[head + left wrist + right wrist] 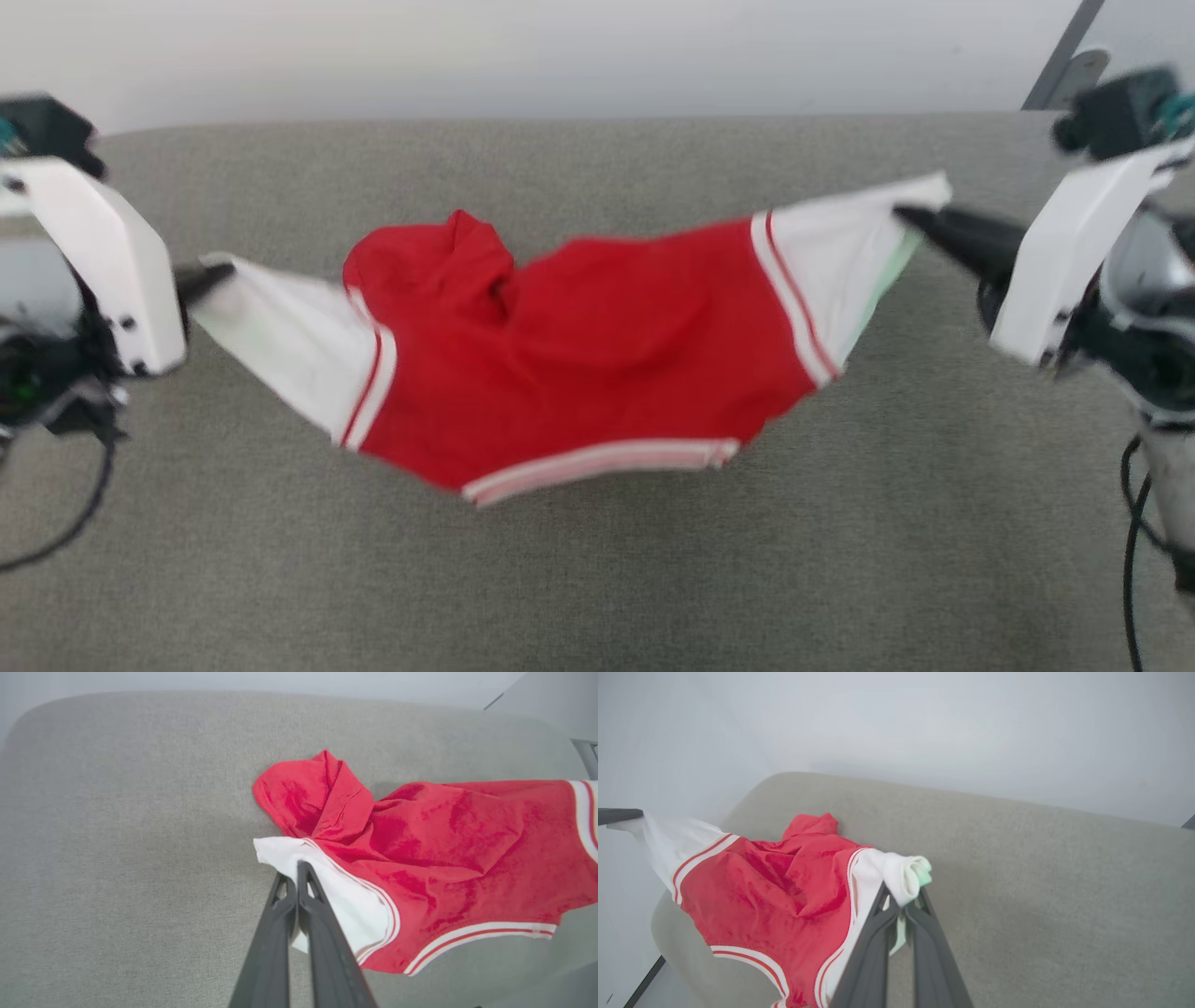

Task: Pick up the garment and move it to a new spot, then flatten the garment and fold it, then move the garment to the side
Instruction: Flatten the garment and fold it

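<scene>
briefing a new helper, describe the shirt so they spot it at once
Over the grey fabric surface, a shirt hangs stretched between the left tool and right tool. It alone is bright red, with white sleeves and thin white stripes.

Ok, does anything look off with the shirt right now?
Yes. The shirt hangs by its white sleeves between the left claw and right claw, but its red body is bunched into a lump near the left sleeve, not spread flat.
</scene>
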Controlling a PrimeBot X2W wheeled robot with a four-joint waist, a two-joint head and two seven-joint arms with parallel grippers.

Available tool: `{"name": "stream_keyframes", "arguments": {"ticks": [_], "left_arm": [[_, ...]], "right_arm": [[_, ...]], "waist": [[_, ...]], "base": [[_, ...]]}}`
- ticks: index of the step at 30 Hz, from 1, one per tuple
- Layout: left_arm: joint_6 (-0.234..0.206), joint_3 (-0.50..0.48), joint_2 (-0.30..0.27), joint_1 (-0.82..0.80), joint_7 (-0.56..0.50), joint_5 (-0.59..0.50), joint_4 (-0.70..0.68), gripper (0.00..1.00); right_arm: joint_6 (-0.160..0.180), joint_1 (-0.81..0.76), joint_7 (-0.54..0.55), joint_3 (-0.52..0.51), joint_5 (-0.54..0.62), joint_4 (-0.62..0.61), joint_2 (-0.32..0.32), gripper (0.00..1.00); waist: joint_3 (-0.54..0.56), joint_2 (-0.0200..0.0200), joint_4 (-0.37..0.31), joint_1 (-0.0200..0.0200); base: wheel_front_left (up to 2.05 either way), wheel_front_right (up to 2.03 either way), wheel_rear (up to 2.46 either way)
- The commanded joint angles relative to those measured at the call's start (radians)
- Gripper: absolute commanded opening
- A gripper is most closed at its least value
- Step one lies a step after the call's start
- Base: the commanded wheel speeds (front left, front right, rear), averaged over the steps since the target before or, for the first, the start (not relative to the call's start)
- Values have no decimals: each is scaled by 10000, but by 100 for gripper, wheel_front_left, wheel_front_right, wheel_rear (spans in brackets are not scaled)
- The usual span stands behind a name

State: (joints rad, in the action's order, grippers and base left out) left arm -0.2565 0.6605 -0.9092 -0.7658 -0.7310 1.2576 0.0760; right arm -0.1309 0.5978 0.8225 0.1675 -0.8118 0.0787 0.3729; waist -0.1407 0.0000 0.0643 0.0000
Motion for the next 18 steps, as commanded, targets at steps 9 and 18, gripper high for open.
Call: {"name": "stream_keyframes", "arguments": {"ticks": [9,18], "left_arm": [[293,-546,74,-1803,183,-493,188,0],[955,-653,826,-3574,785,-1157,1268,0]], "right_arm": [[1,1918,-821,-1029,306,528,-686,0],[1,3445,-1873,-1226,849,1284,-1188,0]], "waist": [[831,0,-372,0],[1244,0,-476,0]], "base": [[0,0,0],[0,0,0]]}}
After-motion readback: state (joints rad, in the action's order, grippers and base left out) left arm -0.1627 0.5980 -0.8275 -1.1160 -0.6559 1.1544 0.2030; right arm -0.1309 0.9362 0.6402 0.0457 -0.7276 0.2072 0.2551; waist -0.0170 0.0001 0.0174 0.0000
